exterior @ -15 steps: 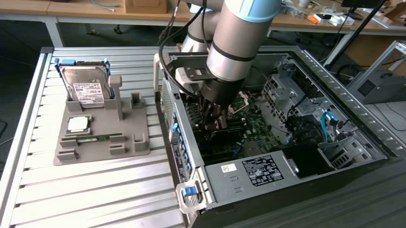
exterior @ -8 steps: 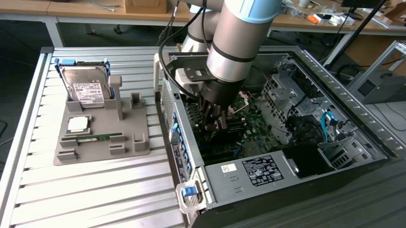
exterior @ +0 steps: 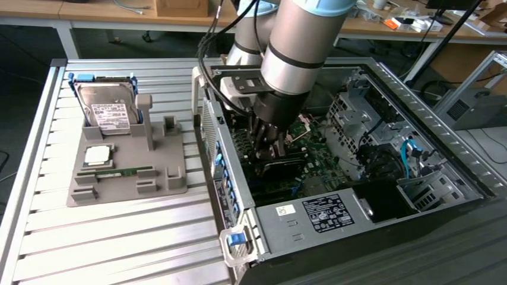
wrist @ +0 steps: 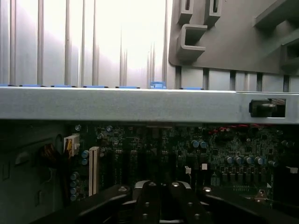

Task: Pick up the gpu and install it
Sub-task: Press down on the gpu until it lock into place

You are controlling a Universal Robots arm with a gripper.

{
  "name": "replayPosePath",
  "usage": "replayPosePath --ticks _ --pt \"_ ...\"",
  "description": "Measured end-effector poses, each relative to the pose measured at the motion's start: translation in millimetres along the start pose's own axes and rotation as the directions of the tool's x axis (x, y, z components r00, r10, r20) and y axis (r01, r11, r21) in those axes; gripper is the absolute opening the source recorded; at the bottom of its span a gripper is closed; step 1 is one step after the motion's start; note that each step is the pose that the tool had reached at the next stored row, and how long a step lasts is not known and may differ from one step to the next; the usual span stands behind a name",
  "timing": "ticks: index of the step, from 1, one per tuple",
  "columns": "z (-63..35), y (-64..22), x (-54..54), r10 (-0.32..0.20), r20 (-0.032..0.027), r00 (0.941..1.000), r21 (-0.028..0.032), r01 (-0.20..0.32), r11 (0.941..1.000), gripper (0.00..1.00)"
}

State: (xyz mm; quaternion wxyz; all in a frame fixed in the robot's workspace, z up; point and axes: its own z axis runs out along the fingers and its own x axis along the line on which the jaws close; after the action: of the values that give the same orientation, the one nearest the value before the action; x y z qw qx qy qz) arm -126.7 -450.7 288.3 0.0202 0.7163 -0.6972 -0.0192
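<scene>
The gpu (exterior: 279,163) sat low inside the open computer case (exterior: 333,214), a dark flat card lying over the green motherboard (exterior: 313,151) near the case's rear wall, on the exterior view's left side of the interior. The gripper (exterior: 269,142) stood directly above it, fingers drawn fully together and reaching down to the card's upper edge; whether the fingers pinched the card or only pressed on it could not be made out. In the wrist view the closed black fingers (wrist: 149,205) appeared side by side, with the motherboard (wrist: 196,154) and a white slot (wrist: 95,170) beyond them, and the case's grey rear wall (wrist: 140,105) running across above.

The arm (exterior: 305,41) came down steeply from above the case, its grey forearm tilted slightly toward the exterior view's right, the wrist pointing almost straight down into the case.

Room around the gripper was tight: the rear wall of the case lay close on the exterior view's left, and the metal drive cage (exterior: 360,122) stood on the opposite side. The case top was open, so upward was free.

Outside the case, to the exterior view's left, a grey parts holder (exterior: 127,178) rested on the slatted table (exterior: 119,249), carrying the hard drive (exterior: 107,110), a processor (exterior: 97,155) and a memory stick (exterior: 123,171).
</scene>
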Motion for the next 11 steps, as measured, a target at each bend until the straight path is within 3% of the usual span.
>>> replayPosePath --ticks 4,11 --pt "-1.0 -8.6 0.4 0.0 0.0014 1.0 -0.0029 0.0 1.0 0.11" --pt "-2.8 -39.2 1.5 0.0 0.0055 1.0 -0.0218 0.0 0.9998 0.11"
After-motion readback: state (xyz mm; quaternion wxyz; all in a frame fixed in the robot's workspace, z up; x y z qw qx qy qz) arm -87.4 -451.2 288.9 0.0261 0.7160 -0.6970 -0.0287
